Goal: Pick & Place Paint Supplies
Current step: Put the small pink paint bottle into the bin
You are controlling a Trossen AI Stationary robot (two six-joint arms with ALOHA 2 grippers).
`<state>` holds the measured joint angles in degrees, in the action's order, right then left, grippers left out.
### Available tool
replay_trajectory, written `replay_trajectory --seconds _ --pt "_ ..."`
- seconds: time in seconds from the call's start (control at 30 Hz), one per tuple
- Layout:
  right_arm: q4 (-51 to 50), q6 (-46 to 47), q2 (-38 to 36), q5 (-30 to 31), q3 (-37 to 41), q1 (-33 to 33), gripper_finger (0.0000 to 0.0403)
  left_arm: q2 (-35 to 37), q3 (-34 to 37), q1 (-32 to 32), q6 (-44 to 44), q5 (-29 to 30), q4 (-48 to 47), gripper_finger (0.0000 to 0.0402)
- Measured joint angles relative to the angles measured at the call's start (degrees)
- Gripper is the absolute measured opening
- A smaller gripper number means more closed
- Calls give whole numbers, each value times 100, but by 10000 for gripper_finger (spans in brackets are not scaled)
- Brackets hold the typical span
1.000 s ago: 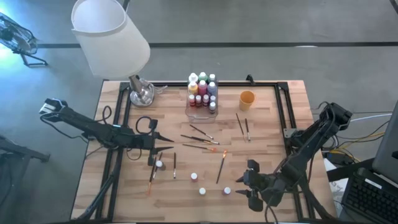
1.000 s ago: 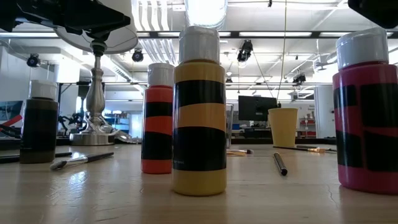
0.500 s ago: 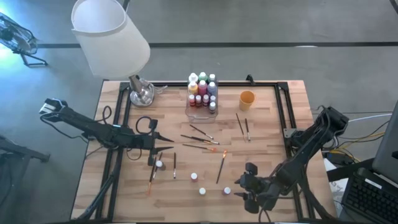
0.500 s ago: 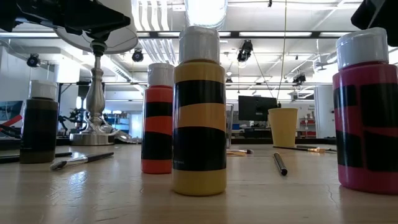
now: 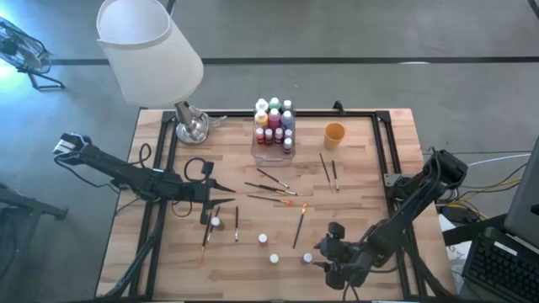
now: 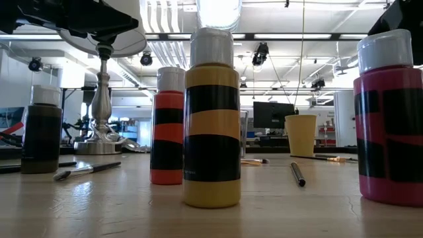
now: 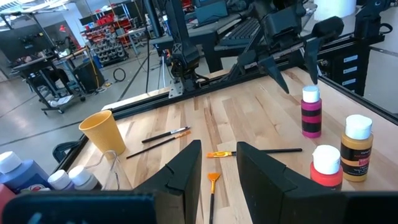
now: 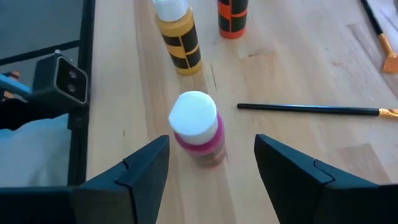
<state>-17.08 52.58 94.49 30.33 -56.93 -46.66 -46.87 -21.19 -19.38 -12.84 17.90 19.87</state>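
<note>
The right gripper [image 8: 211, 168] hangs over the bench's near edge, jaws apart with the upright pink bottle [image 8: 197, 129] between them, untouched. Just beyond stand the yellow bottle [image 8: 179, 34] and the red bottle [image 8: 232, 17], both upright; a dark-handled paintbrush [image 8: 311, 109] lies flat beside the pink bottle, its long axis running front to back along the bench [image 5: 354, 181]. More brushes [image 5: 271, 187] lie scattered mid-bench. The left gripper [image 7: 217, 168] waits at the left side, jaws apart and empty. Open boards lie around the orange cup [image 5: 334, 134].

Pink bottle [image 6: 390, 119] cut by edge
</note>
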Motion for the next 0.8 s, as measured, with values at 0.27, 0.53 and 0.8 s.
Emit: replay_trajectory --seconds 0.27,0.53,0.8 --pt "113 -72 73 128 0 68 252 0 0 0 0 0 -87 108" --pt "186 -111 97 136 0 136 251 -2 0 1 0 1 -104 108" --pt "377 -110 128 -8 -2 136 248 -2 0 0 0 1 -122 108"
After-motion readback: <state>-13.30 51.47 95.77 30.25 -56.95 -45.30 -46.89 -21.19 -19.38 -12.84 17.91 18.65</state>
